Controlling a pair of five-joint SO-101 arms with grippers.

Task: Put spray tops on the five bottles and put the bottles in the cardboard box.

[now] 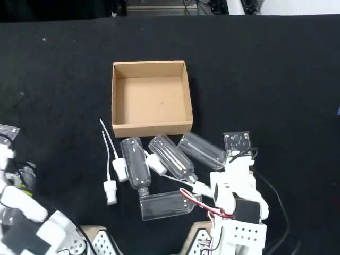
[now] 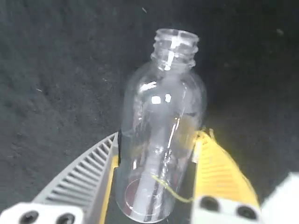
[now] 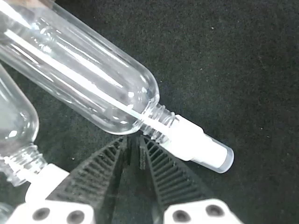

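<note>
The open cardboard box (image 1: 151,98) stands at the middle back, with nothing inside. Three clear bottles (image 1: 135,162) lie fanned out in front of it, and another one (image 1: 167,204) lies crosswise nearer me. One of the fanned bottles (image 3: 84,74) has a white spray top (image 3: 198,144) on its neck. My right gripper (image 3: 134,142) is shut, its tips right against that neck. At the left edge, my left gripper (image 2: 159,137) is opening around an uncapped clear bottle (image 2: 161,116), seen by that arm (image 1: 24,178) from above.
Loose white spray tops (image 1: 110,191) with long dip tubes lie left of the bottles, one (image 1: 119,169) beside a bottle. The black table (image 1: 276,79) stretches open to the right and behind the box. The arm bases (image 1: 234,234) stand at the front edge.
</note>
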